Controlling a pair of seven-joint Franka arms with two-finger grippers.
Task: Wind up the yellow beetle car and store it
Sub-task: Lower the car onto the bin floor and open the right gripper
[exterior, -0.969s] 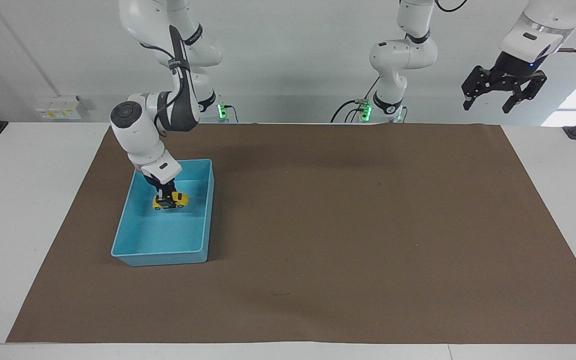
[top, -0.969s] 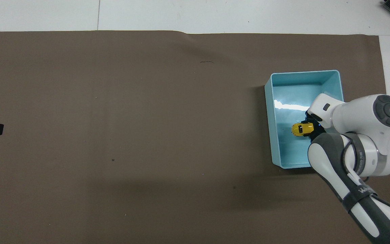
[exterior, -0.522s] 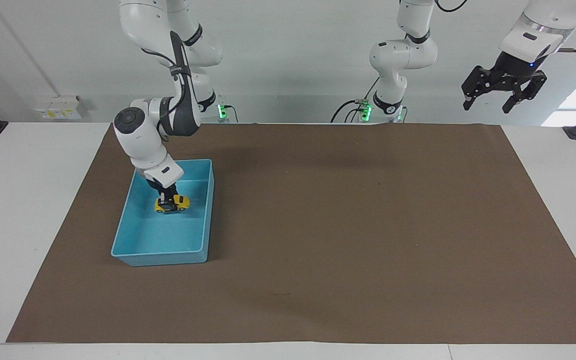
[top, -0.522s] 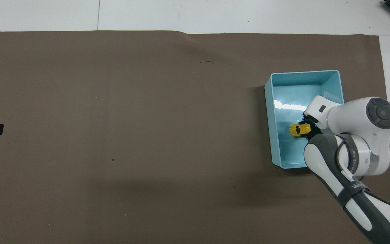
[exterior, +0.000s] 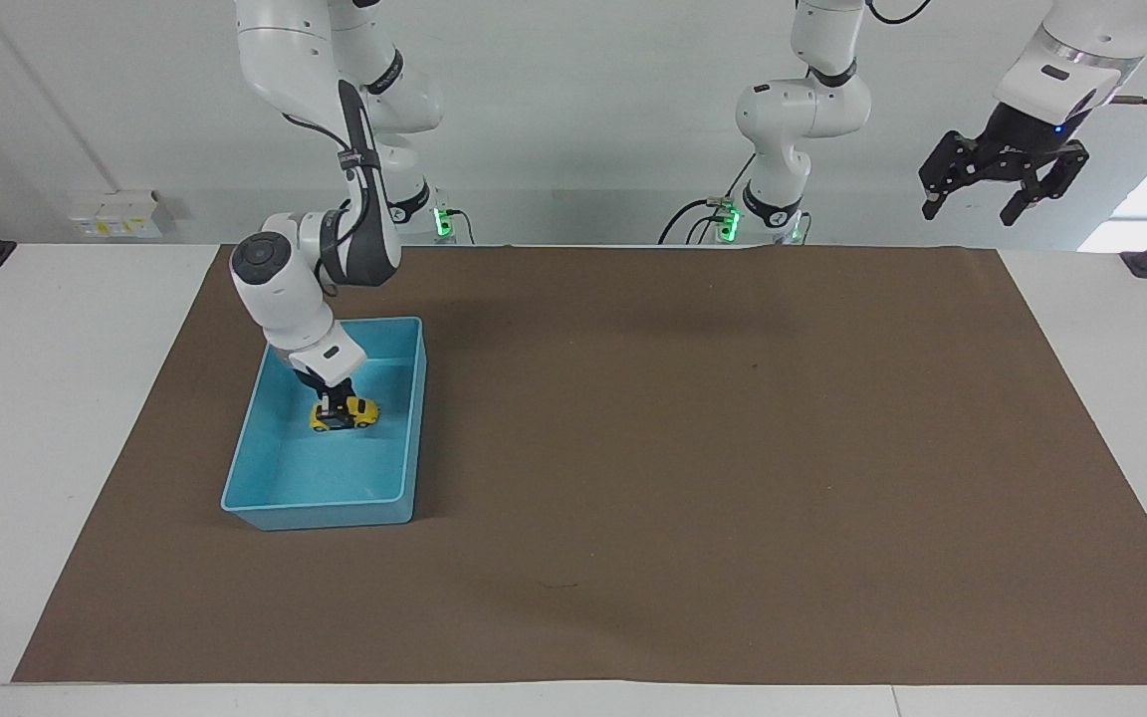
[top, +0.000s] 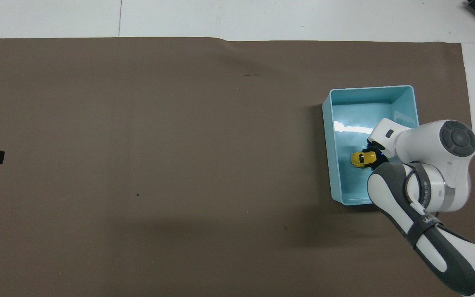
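Facing view shows the right gripper clenched on the tiny yellow beetle-shaped toy car, low inside the light-blue plastic bin at the right arm's end. Storing looks nearly done; only release remains. Left gripper waits, spread wide, aloft.

Right arm is reaching steeply down, wrist bent, right gripper clamping the yellow beetle car. Left arm is waiting raised high, left gripper hanging with fingers spread wide.
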